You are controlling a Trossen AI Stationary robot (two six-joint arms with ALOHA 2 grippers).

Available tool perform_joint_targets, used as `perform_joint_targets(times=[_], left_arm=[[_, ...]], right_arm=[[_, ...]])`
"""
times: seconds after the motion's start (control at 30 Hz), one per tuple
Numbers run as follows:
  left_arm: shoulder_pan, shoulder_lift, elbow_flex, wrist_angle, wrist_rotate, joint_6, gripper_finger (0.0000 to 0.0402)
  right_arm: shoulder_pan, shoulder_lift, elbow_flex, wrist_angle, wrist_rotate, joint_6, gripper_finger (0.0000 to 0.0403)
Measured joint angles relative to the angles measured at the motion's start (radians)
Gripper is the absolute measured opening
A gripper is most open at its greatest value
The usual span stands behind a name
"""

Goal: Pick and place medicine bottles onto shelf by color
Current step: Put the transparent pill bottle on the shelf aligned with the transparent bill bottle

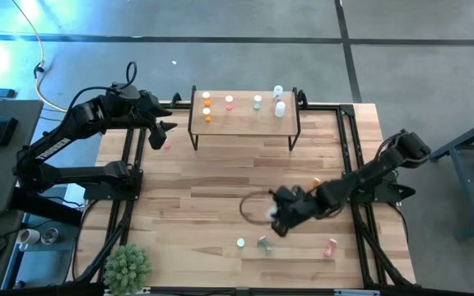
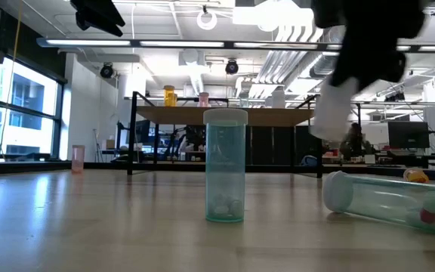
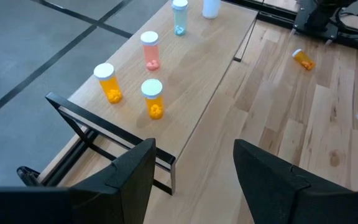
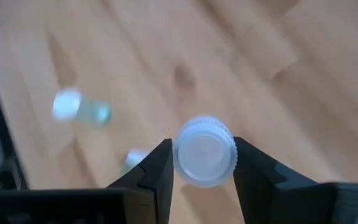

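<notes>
Two arms are seen. Beside the shelf's (image 1: 245,123) left end the left pincer (image 1: 161,136) hangs released, holding nothing. Six bottles are stood along the shelf top. On the desk (image 1: 188,189), well apart from the shelf, the right pincer (image 1: 280,220) is clenched on a white-capped bottle (image 4: 204,151), so the shelf lies far across from it. The bottle's long axis is run end-on toward the wrist camera, its colour hidden there; in the low view a pale body (image 2: 334,109) is shown lifted.
</notes>
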Motion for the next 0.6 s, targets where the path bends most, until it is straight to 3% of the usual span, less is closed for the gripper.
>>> perform_joint_targets(times=[0.33,0.6], left_arm=[[0.000,0.000,0.000,0.000,0.000,0.000,0.0207],[0.000,0.000,0.000,0.000,0.000,-0.001,0.0207]], right_arm=[[-0.200,-0.179,0.000,-0.054,0.099,-0.062,0.0114],[-0.411,-0.351,0.000,-0.070,0.074,-0.152,0.0114]])
